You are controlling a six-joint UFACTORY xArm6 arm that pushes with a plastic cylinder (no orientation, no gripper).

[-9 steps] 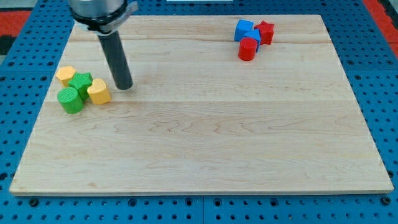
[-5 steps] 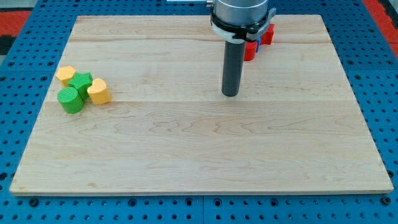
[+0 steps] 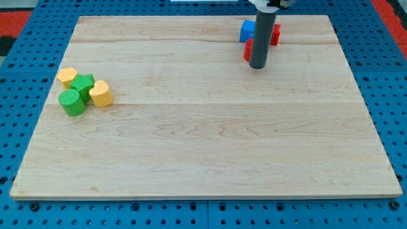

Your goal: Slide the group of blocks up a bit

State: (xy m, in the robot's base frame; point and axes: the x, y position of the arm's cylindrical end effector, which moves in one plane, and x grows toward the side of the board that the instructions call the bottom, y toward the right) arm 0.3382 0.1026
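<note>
A cluster of blocks sits at the view's top right: a blue block (image 3: 247,30), a red block (image 3: 275,34) and a red cylinder (image 3: 247,50), each partly hidden by my rod. My tip (image 3: 257,65) rests on the board just below this cluster, touching or nearly touching the red cylinder's lower right side. A second cluster lies at the view's left: a yellow block (image 3: 67,77), a green star-like block (image 3: 82,84), a green cylinder (image 3: 71,102) and a yellow heart-like block (image 3: 101,93).
The wooden board (image 3: 203,146) lies on a blue pegboard surface (image 3: 19,76). The red and blue cluster is close to the board's top edge.
My tip has travelled from beside the yellow and green cluster at the left across the board to the right and up, ending just below the red and blue cluster. No block has visibly moved.
</note>
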